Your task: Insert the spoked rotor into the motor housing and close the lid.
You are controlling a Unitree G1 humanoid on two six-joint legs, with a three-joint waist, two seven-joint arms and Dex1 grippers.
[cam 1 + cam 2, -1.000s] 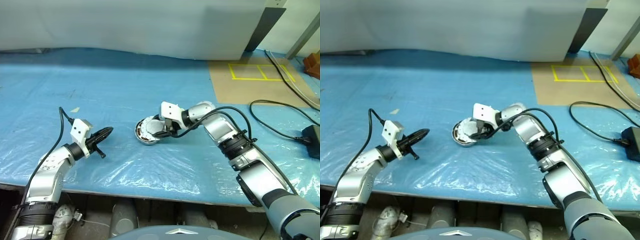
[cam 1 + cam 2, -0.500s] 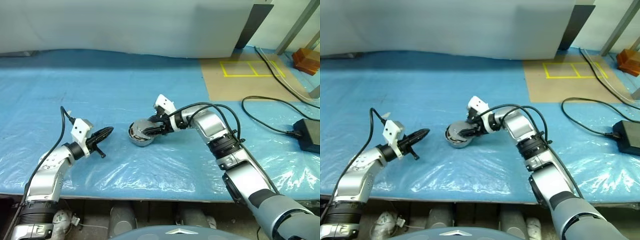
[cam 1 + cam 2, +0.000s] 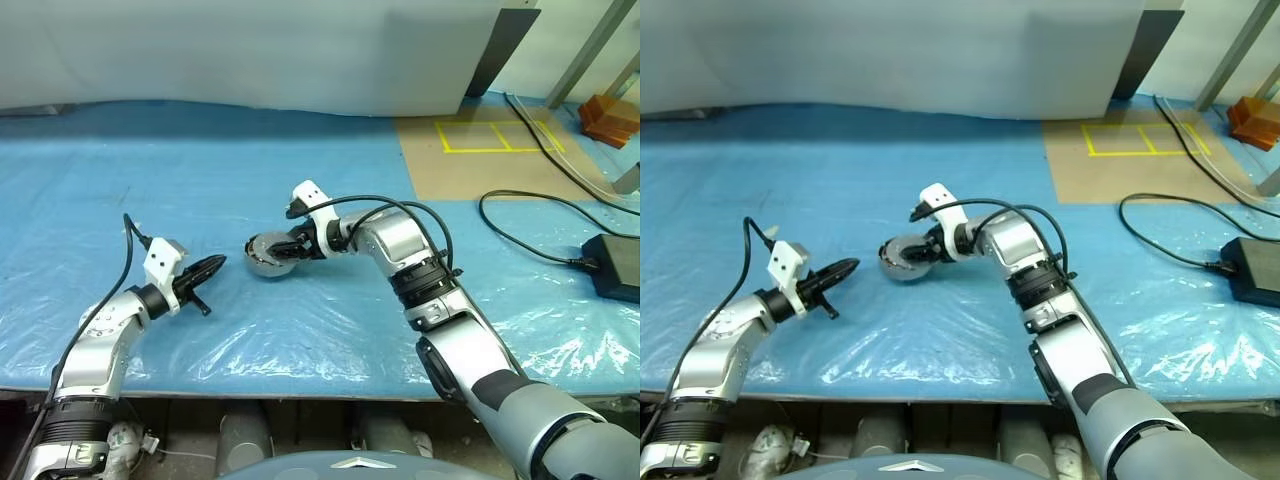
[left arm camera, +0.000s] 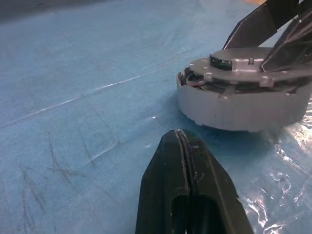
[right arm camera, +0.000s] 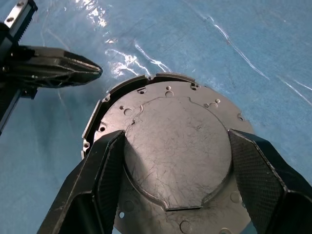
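Right end effector grips the lid wide over the motor housing: seat it level. Left end effector beside the housing is closed, empty.

The motor housing sits on the surface near its middle. The right hand reaches in from the right, its fingers straddling the housing's flat plate on either side. The left hand lies to the left of the housing, near it but apart, pointing toward it. Far right on the surface lie a cable and what seems a power adapter.
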